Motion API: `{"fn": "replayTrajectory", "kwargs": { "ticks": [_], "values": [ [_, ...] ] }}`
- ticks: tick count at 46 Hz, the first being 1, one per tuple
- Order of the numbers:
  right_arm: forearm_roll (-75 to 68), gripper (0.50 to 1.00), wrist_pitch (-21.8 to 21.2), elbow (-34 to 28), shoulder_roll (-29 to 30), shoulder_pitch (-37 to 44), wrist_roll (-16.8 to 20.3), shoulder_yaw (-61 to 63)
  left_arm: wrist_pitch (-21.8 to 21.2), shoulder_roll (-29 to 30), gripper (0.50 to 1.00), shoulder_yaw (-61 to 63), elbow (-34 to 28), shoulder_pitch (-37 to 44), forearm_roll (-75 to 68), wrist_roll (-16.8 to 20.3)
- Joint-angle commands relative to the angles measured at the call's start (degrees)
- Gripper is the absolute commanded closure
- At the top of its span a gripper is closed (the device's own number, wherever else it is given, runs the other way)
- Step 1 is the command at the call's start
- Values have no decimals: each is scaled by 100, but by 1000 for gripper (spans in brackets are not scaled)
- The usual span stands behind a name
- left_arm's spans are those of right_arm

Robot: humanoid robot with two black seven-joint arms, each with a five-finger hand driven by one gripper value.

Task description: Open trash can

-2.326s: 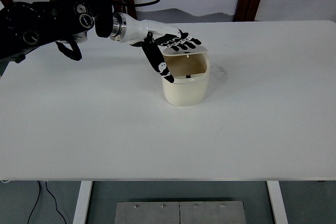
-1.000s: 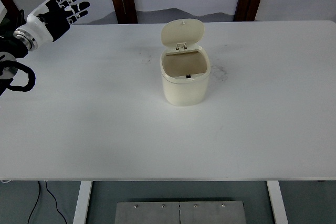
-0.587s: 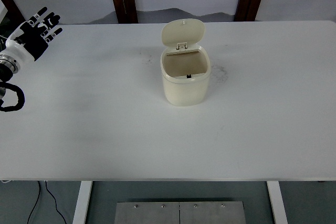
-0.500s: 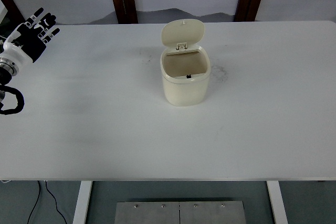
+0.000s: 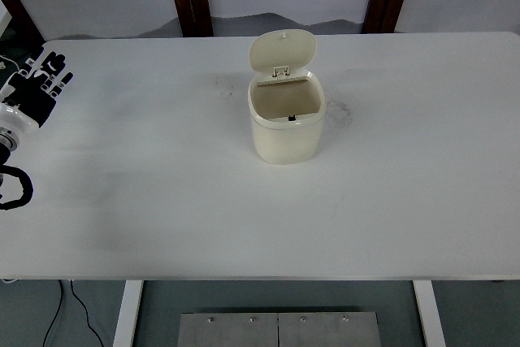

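The cream trash can (image 5: pixel 286 123) stands mid-counter (image 5: pixel 162 201) with its hinged lid (image 5: pixel 282 50) tipped upright, so the job looks done, and the left hand (image 5: pixel 34 91), fingers spread and empty, sits at the counter's left edge, well clear.

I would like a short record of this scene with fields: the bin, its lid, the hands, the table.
bin: cream trash can, upright, near the middle of the table
lid: lid flipped up at the far side, inside visible, nothing seen in it
left hand: left hand at the left edge, fingers spread, holding nothing, far from the bin
right hand: not in view
table: white table
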State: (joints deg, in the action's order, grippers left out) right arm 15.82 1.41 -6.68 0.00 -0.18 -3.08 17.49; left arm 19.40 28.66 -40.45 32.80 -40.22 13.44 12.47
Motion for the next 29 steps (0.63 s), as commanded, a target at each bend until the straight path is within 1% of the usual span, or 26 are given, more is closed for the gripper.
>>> {"fn": "replayTrajectory", "kwargs": {
  "ticks": [1,29],
  "values": [
    [0,509,0,0,0,0,0,0,2,8,500,2,-1,14,1,2],
    [35,509,-9,-9,0,0,18,0,20,-44,500,2,-1,199,1,2]
  ]
}}
